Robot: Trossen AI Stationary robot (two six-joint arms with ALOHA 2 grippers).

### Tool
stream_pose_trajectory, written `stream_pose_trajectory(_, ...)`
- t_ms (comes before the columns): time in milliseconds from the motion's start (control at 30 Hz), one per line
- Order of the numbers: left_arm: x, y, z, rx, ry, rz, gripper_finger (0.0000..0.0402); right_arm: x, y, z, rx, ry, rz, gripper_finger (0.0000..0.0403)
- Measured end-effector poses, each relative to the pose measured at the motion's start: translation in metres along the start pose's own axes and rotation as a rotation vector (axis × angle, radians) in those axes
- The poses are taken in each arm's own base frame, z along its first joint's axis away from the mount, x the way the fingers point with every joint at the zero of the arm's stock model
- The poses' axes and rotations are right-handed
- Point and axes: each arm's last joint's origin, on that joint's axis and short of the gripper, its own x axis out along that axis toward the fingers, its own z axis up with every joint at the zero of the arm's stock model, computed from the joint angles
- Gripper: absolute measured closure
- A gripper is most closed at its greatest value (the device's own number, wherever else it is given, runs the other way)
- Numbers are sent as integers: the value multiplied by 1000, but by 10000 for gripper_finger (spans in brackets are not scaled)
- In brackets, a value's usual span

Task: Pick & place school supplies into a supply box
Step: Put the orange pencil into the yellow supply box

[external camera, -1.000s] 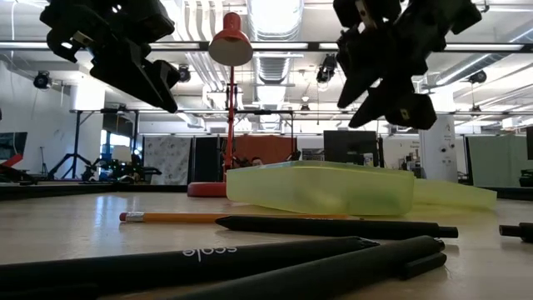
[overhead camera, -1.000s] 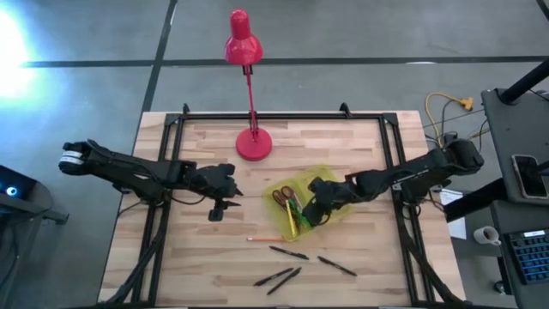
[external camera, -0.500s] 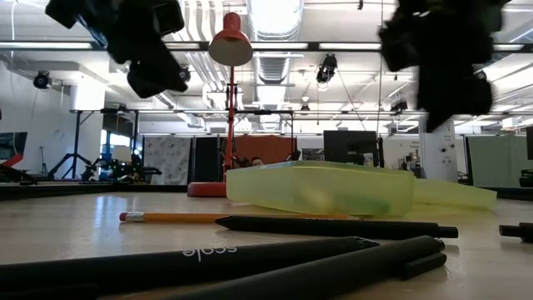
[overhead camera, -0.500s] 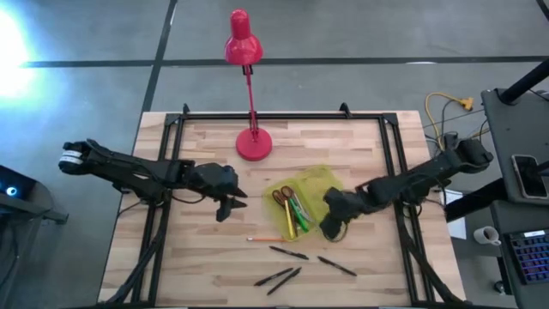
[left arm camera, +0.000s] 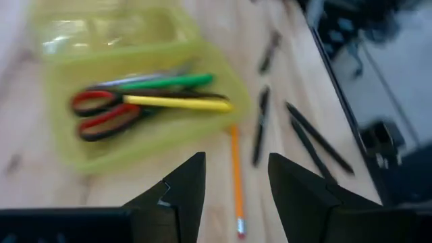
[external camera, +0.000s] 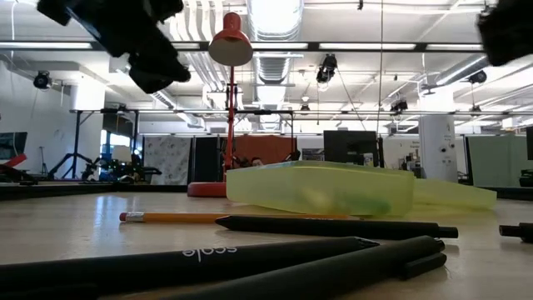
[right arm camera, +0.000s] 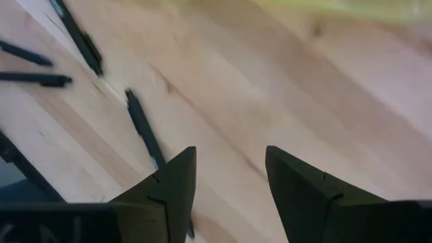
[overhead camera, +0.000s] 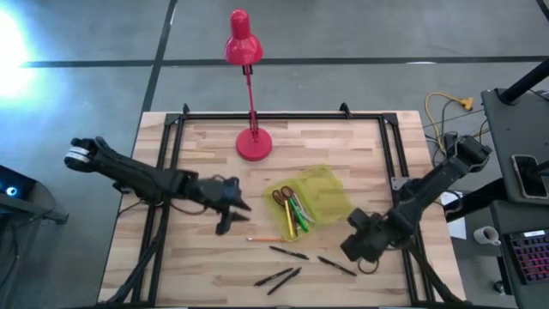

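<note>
A red desk lamp (overhead camera: 250,94) stands at the far middle of the pale wooden tabletop (overhead camera: 197,266), its base on the wood and its shade reaching past the edge, with a yellow cable (overhead camera: 446,107) lying on the grey floor (overhead camera: 360,34) beyond.

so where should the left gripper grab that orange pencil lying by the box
Take the orange pencil at mid-shaft, coming straight down, fingers closing across its width. It lies flat on the table, beside the box, with a black pen just next to it, so the middle gives balance. The left gripper is open and close by.
</note>
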Motion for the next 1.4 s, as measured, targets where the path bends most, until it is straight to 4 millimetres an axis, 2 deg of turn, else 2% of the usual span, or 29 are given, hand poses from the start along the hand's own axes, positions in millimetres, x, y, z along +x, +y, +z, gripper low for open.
stream_pose_trajectory(133,15,-30,-7,155,54,-48,256,1,-7,-16,38,14,-9,234)
stream_pose_trajectory(200,25,-43,-14,179,113,-26,256,1,-9,-21,46,19,-10,234)
stream_pose_trajectory(367,48,-51,-8,143,193,53,256,3,-13,-25,21,20,-22,234)
stream_pose_trajectory(500,60,-57,-1,219,203,41,256,3,-14,-25,-22,19,-26,234)
stream_pose_trajectory(633,74,-55,-7,222,256,28,256,4,-15,-25,-32,19,-29,234)
stream_pose_trajectory(867,112,-47,-35,233,377,64,256,7,-19,-26,-105,19,-43,234)
stream_pose_trajectory(1000,127,-40,-40,201,418,102,256,10,-23,-25,-118,17,-57,234)
stream_pose_trajectory(1200,133,-34,-36,176,413,118,256,11,-25,-25,-120,17,-62,234)
stream_pose_trajectory(1300,133,-29,-43,169,434,130,259,11,-25,-26,-124,17,-61,234)
stream_pose_trajectory(1400,135,-27,-50,87,446,161,272,12,-25,-25,-123,16,-64,234)
